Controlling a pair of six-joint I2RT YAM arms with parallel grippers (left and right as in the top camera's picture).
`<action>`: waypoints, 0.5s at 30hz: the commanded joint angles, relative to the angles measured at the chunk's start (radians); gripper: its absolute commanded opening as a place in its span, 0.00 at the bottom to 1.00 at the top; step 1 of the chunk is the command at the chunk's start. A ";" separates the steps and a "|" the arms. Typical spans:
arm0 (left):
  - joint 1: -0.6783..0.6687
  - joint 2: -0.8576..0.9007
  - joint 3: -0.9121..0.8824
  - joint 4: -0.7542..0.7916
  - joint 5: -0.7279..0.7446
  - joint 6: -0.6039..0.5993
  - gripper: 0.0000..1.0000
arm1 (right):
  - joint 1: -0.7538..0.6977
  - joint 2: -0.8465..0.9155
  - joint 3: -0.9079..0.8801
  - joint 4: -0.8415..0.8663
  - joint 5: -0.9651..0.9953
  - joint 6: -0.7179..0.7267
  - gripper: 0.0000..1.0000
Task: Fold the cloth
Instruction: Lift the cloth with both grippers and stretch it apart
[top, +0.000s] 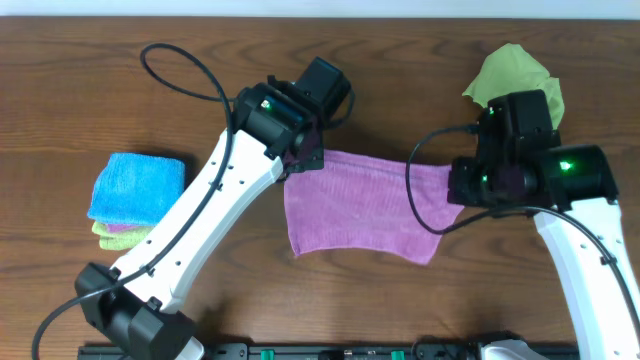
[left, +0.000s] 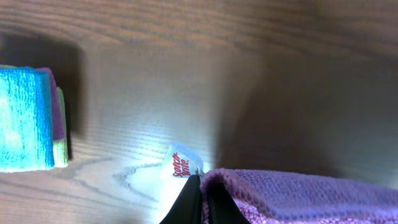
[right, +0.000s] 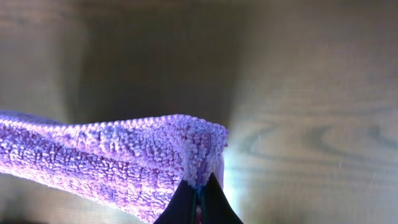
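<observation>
Near edge of the tabletop (top: 330, 310): both arm bases sit here. We note the left arm (top: 200, 215) reaching up and inward, and the right arm (top: 585, 260) rising along the right side.

Middle ground: the cloth (top: 365, 210), purple-pink terry, is spread between the two arms, its near hem slanting a little. From above we cannot tell whether that hem rests on the wood.

Far edge of the cloth: each far corner is gripped. The left jaws are pinched tight on the far-left corner. In the left wrist view the dark fingers (left: 186, 208) meet, with the cloth's rolled edge just right of them and a white label (left: 181, 165) poking out beside the tips. The right jaws are likewise clamped on the far-right corner. The right wrist view shows the fingers (right: 183, 205) nipping the pile, the corner lifted clear of the wood with shadow beneath.

Left of the cloth, well apart: a stack of folded cloths (top: 135, 185), blue on top, lime-green and purple below.

Farthest: a lime-green cloth (top: 510, 75), crumpled, behind the right wrist.
</observation>
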 joint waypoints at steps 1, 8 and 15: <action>0.011 0.002 0.019 0.020 -0.080 -0.007 0.06 | -0.003 0.012 -0.006 0.051 0.060 0.003 0.01; 0.023 0.046 -0.019 0.117 -0.095 0.002 0.06 | -0.003 0.134 -0.006 0.151 0.064 -0.002 0.01; 0.045 0.120 -0.081 0.241 -0.100 0.043 0.06 | -0.003 0.225 -0.006 0.289 0.101 -0.029 0.01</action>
